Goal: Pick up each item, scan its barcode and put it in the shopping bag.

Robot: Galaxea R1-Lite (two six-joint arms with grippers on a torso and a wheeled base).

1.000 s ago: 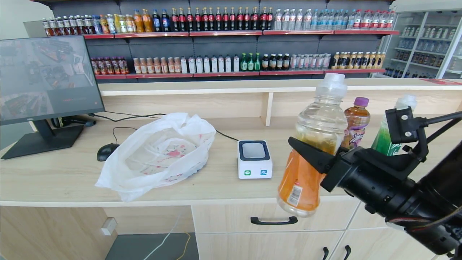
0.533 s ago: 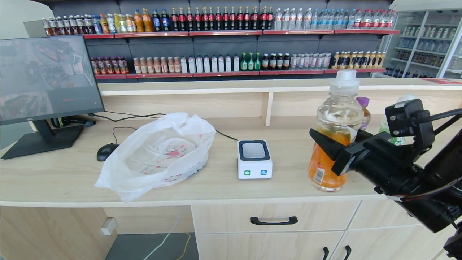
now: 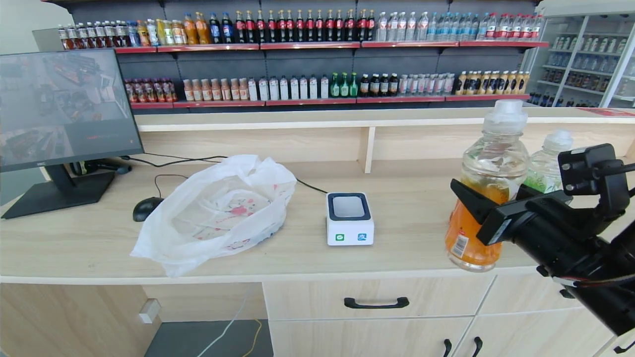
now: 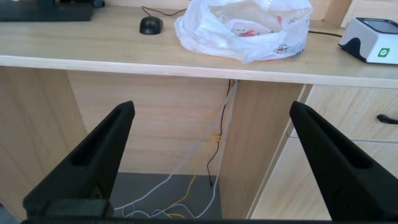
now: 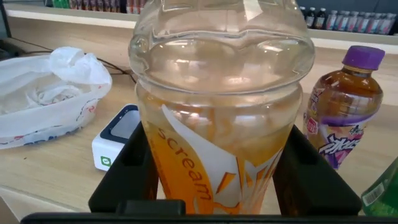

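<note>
My right gripper (image 3: 488, 210) is shut on an orange drink bottle (image 3: 488, 188) with a clear top and white cap, held slightly tilted near the counter's front edge, right of the scanner. The right wrist view shows the bottle (image 5: 217, 124) between the fingers (image 5: 124, 180). The white scanner (image 3: 349, 218) stands mid-counter. Left of it lies the open white shopping bag (image 3: 218, 210). A purple-capped bottle (image 5: 342, 118) and a green-labelled bottle (image 3: 545, 166) stand behind the held one. My left gripper (image 4: 211, 162) is open and empty, below counter height, facing the counter front.
A monitor (image 3: 59, 109) and a black mouse (image 3: 146, 208) sit at the counter's left. A raised ledge (image 3: 367, 119) runs along the back, with stocked shelves behind it. Drawers with black handles (image 3: 376, 302) are under the counter. Cables (image 4: 214, 143) hang below.
My right gripper has carried the orange bottle to the right, away from the scanner, still slightly tilted. Bag and scanner have not moved.
</note>
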